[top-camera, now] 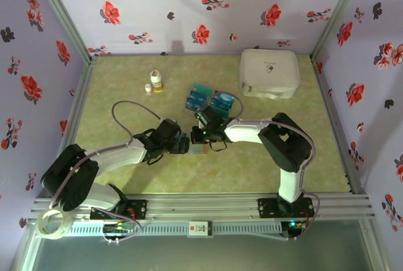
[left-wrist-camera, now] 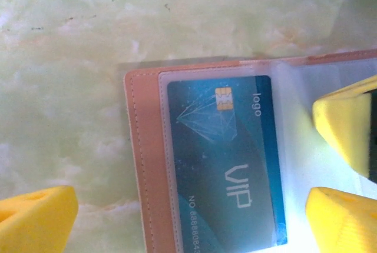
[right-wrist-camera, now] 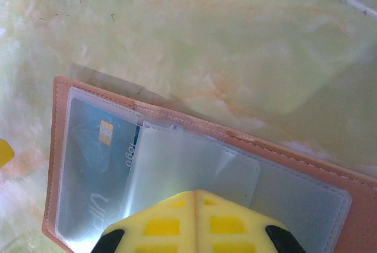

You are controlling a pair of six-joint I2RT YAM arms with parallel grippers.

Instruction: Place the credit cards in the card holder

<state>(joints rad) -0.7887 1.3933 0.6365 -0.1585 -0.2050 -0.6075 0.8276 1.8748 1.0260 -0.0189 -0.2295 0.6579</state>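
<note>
**Right wrist view: closed tips over the open card holder**

Seen from the wrist, the right gripper (right-wrist-camera: 194, 200) has its yellow fingers pressed together with no gap, over a clear sleeve of the card holder (right-wrist-camera: 194, 125). The holder lies open and flat on the green table (right-wrist-camera: 235, 41). At 9 o'clock of those tips a credit card (right-wrist-camera: 94, 165) sits in the end pocket, chip showing. The left gripper (left-wrist-camera: 188, 223) stands wide across that pocket end, gripping nothing. From the top camera, loose credit cards (top-camera: 211, 99) lie at 12 o'clock of the holder, a white case (top-camera: 269, 72) lies between 1 and 2 o'clock, and small bottles (top-camera: 155, 82) stand at 11 o'clock.
</note>
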